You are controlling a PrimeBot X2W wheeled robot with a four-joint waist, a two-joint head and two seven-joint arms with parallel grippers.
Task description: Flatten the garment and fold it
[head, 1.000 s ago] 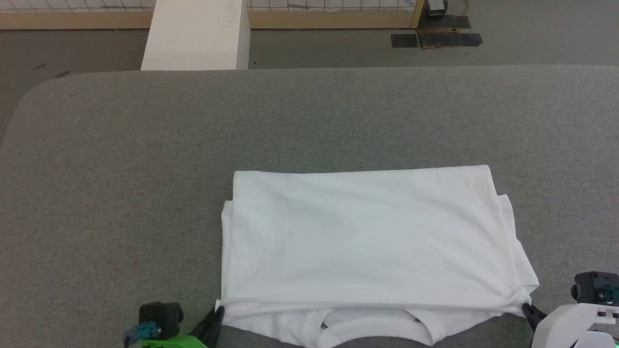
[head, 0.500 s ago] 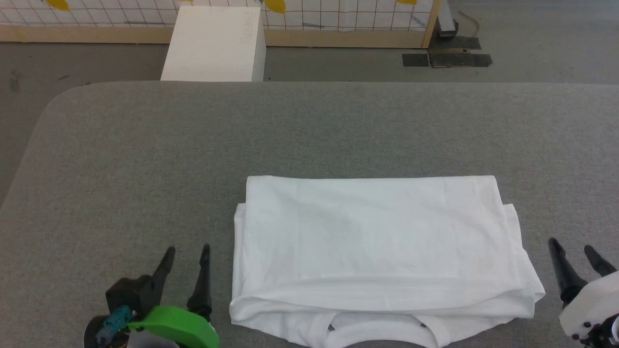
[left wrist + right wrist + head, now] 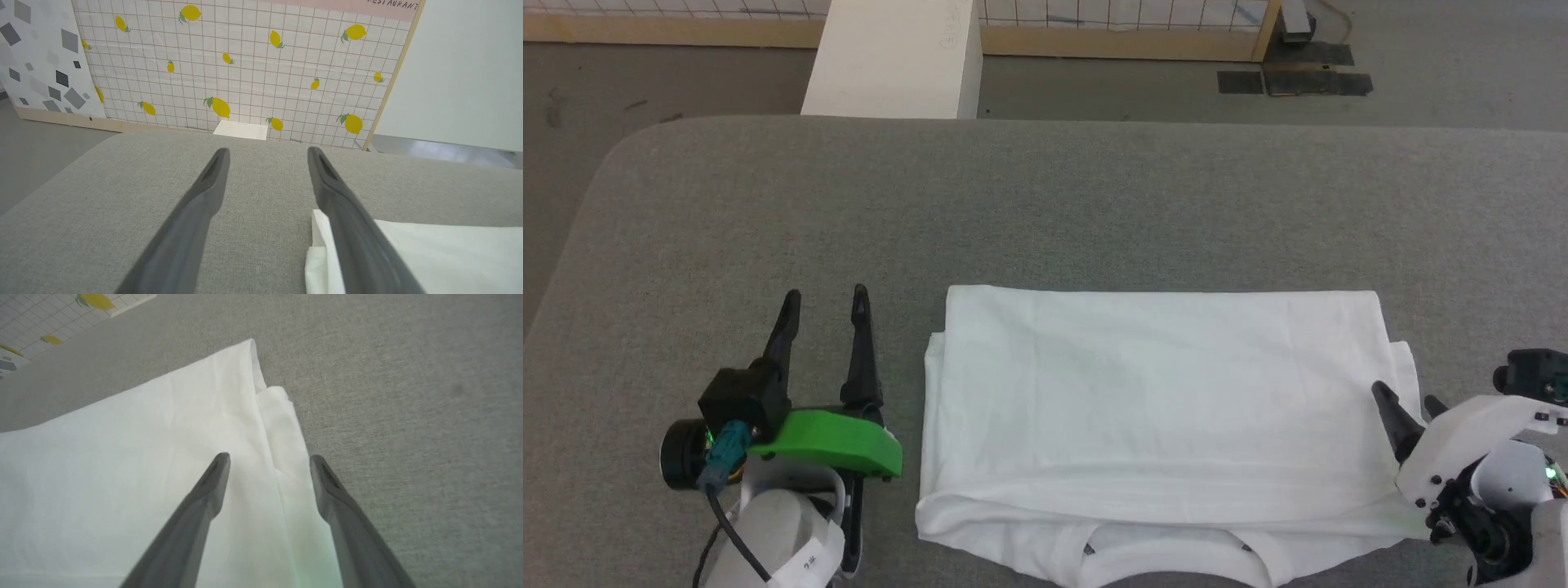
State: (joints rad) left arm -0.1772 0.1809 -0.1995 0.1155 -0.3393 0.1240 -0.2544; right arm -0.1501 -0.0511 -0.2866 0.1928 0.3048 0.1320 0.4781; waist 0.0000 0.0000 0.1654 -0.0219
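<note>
The white garment (image 3: pixel 1160 408) lies folded into a flat rectangle on the grey table (image 3: pixel 1045 204), its neckline at the near edge. My left gripper (image 3: pixel 825 296) stands open just left of the fold, above bare cloth-covered table. In the left wrist view the left gripper (image 3: pixel 267 152) holds nothing, and the garment's corner (image 3: pixel 429 253) lies beside the right finger. My right gripper (image 3: pixel 1406 396) hovers open over the garment's right edge. The right wrist view has the right gripper (image 3: pixel 269 457) above the layered right edge of the garment (image 3: pixel 122 469), empty.
A rigid white box (image 3: pixel 894 57) stands on the floor beyond the table's far edge. Behind it runs a tiled lemon-print panel (image 3: pixel 245 69) with a wooden frame. Bare table surface stretches left, right and beyond the garment.
Both grippers opened and let go of the garment's near corners, then rose and moved away from the near edge. The head camera shifted too.
</note>
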